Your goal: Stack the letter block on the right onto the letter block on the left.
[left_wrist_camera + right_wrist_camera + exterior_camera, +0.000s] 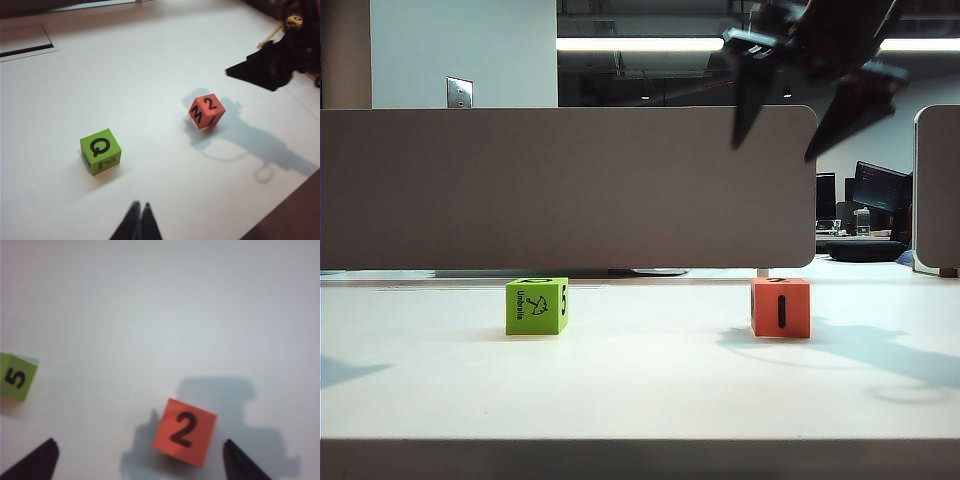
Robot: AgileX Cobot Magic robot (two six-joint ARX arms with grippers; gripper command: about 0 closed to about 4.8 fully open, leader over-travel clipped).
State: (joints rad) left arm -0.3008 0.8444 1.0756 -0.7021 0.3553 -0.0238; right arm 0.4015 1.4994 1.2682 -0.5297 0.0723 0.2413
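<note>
The green letter block [536,306] stands on the left of the white table, the orange-red letter block [780,307] on the right, both resting apart. High above the orange-red block hangs my right gripper [777,148], open and empty. In the right wrist view the orange-red block [185,431] shows a "2" and lies below the right gripper [139,442], nearer one of its wide-spread fingers; the green block [17,376] is off to the side. My left gripper [140,206] is shut and empty, short of the green block [100,151] and the orange-red block [206,111]. It is out of the exterior view.
A long beige partition [560,185] runs behind the table [640,390], with another panel [938,190] at the far right. A recessed plate [25,42] lies in the tabletop far from the blocks. The table's front edge [640,440] runs across the exterior view.
</note>
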